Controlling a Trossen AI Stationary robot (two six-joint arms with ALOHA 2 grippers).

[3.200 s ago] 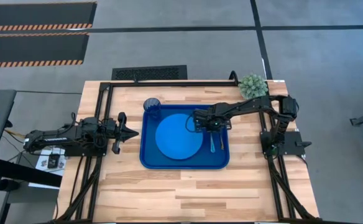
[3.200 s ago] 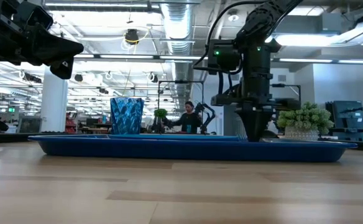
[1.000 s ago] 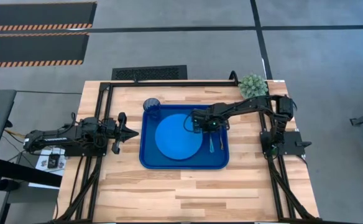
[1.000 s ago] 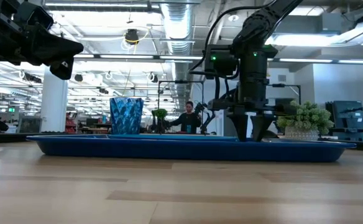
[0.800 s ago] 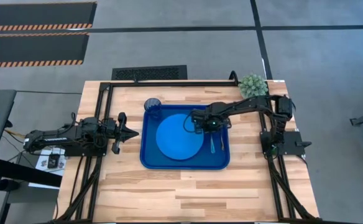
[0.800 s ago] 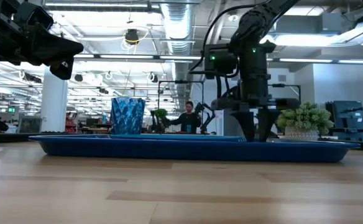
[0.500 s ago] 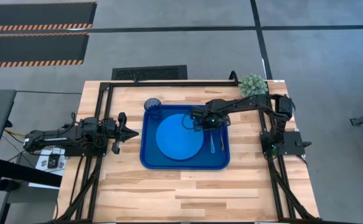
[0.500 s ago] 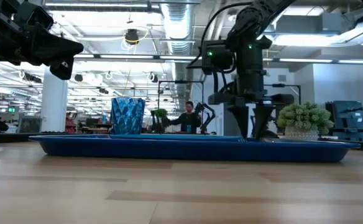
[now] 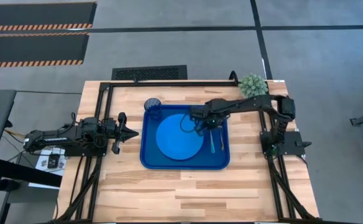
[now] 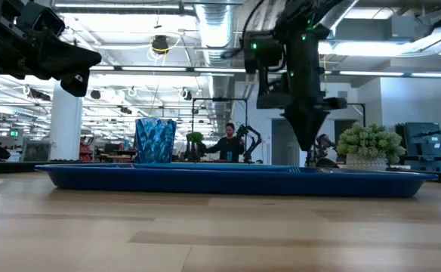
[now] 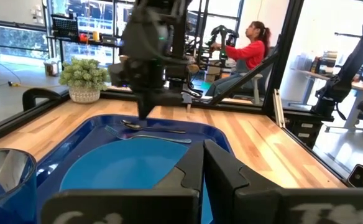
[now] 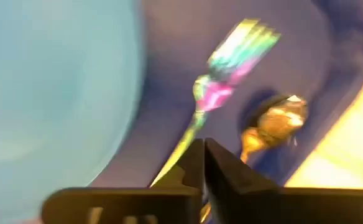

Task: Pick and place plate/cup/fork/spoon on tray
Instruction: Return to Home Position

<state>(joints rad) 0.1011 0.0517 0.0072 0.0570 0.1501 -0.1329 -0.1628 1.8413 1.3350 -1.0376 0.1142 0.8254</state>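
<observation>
The dark-blue tray lies mid-table. On it rest the bright blue plate, the translucent cup upright in its far left corner, and, near its right rim, the light-blue fork and the grey spoon, side by side and flat. My right gripper is shut and empty. It points down, well above the tray, over the strip between plate and fork. My left gripper is shut and empty, held above the table left of the tray.
A small green potted plant stands at the table's far right corner. A black frame runs along the table's far edge and sides. A seated person shows in the room beyond the table.
My right gripper stood low over the tray with its fingers apart. It has since risen straight up, clear of the tray, and its fingers have shut on nothing. Fork, spoon, plate and cup lie where they were.
</observation>
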